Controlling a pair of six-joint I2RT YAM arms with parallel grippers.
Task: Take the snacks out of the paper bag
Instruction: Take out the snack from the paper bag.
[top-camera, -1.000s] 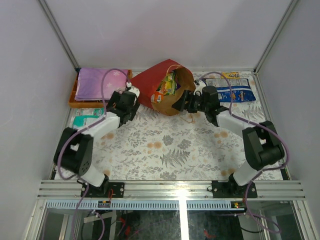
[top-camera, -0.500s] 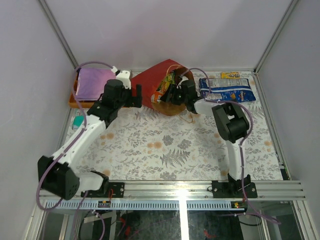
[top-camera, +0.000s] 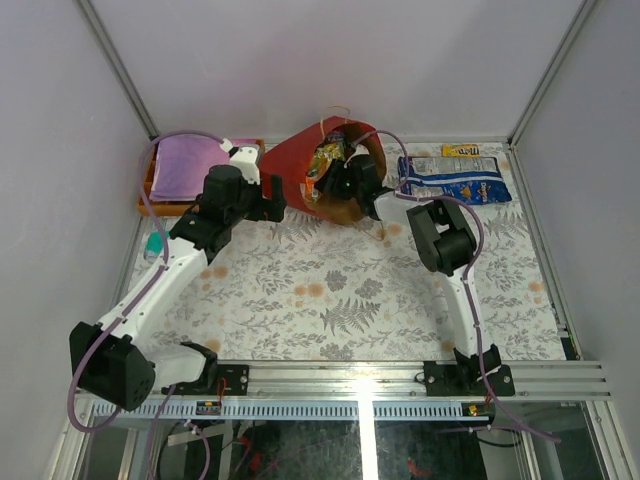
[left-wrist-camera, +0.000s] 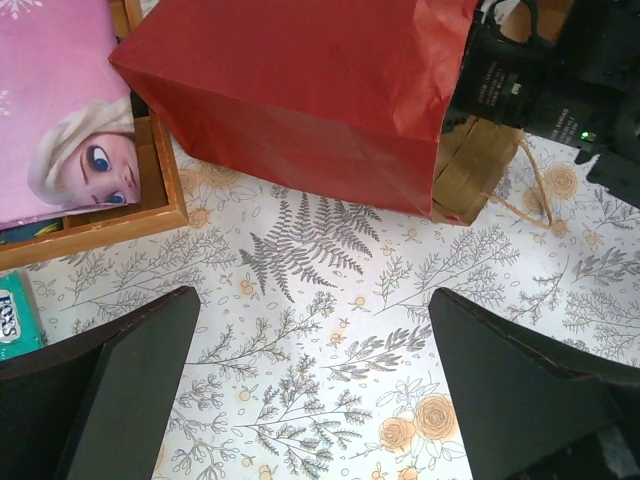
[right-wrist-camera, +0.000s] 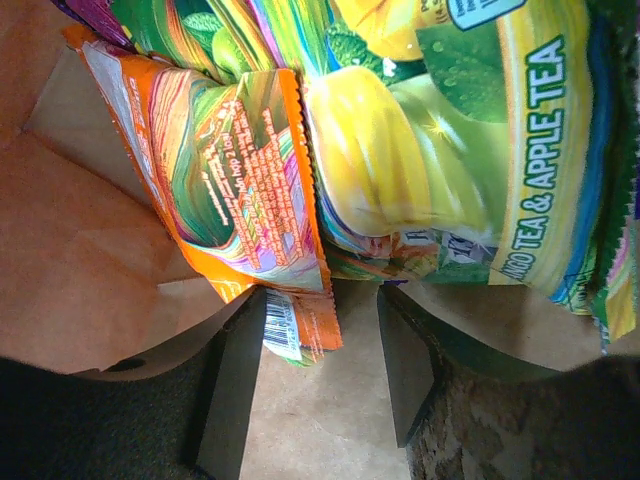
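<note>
The red paper bag (top-camera: 292, 172) lies far-centre, its mouth around the right gripper (right-wrist-camera: 320, 375). That gripper's fingers stand apart, with the corner of an orange packet (right-wrist-camera: 230, 170) between them; contact unclear. Just left, the left gripper (left-wrist-camera: 315, 400) gapes wide, empty.

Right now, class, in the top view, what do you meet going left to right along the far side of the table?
tray → paper bag → blue-white bag

Overhead, right fingers (right-wrist-camera: 238, 385) visible inside paper bag (top-camera: 292, 170)
</note>
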